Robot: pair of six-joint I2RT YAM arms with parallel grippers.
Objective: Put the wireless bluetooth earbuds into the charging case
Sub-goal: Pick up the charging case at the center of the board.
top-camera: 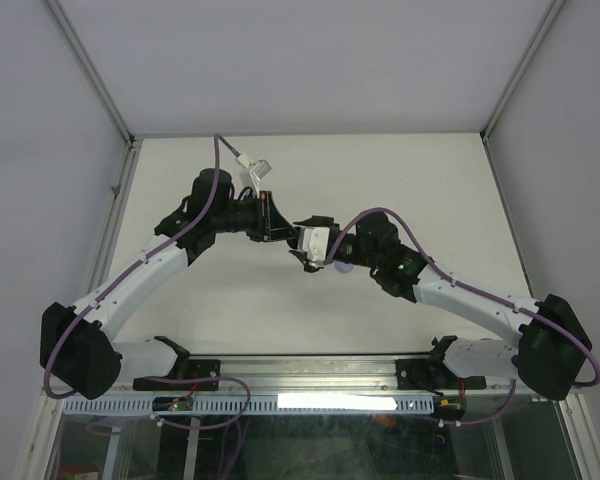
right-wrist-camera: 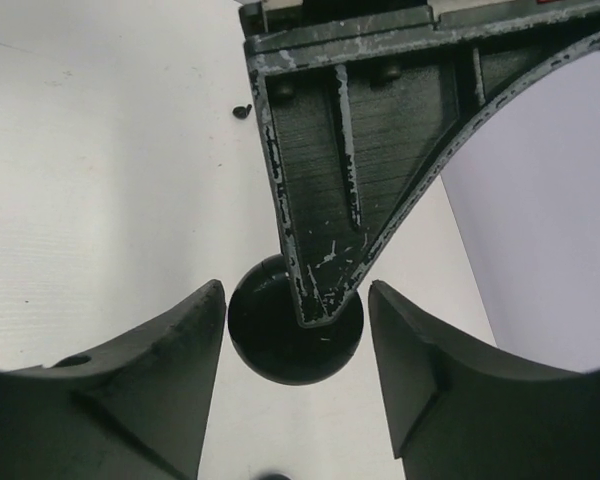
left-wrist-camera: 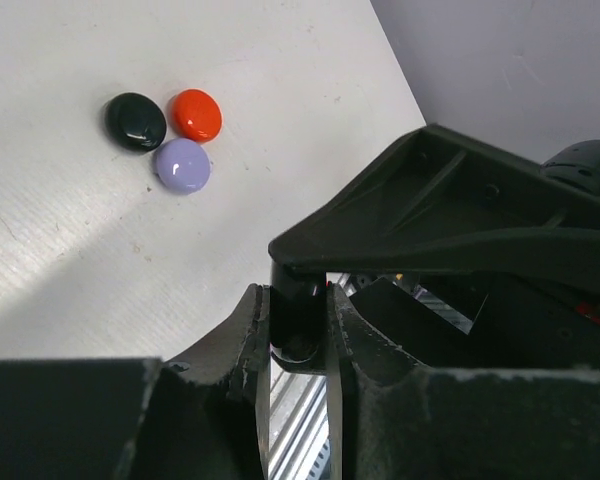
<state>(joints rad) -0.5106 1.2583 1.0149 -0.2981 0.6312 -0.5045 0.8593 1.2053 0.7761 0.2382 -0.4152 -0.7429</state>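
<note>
My left gripper (top-camera: 279, 228) (left-wrist-camera: 298, 318) is shut on a glossy black round case (left-wrist-camera: 296, 340) and holds it above the white table. In the right wrist view the case (right-wrist-camera: 265, 335) hangs between my right gripper's (right-wrist-camera: 295, 355) open fingers (right-wrist-camera: 165, 365) without touching them. The left gripper's finger (right-wrist-camera: 325, 190) crosses in front of the case. My right gripper (top-camera: 312, 255) meets the left one at the table's middle. Three glossy rounded pieces, black (left-wrist-camera: 135, 121), red (left-wrist-camera: 197, 114) and lavender (left-wrist-camera: 182, 165), lie close together on the table. I cannot tell whether they are the earbuds.
The lavender piece (top-camera: 342, 267) shows beside my right gripper in the top view. A tiny black item (right-wrist-camera: 242, 112) lies on the table further off. A white camera on a purple cable (top-camera: 254, 168) is mounted on the left arm. Grey walls enclose the white table (top-camera: 400, 170).
</note>
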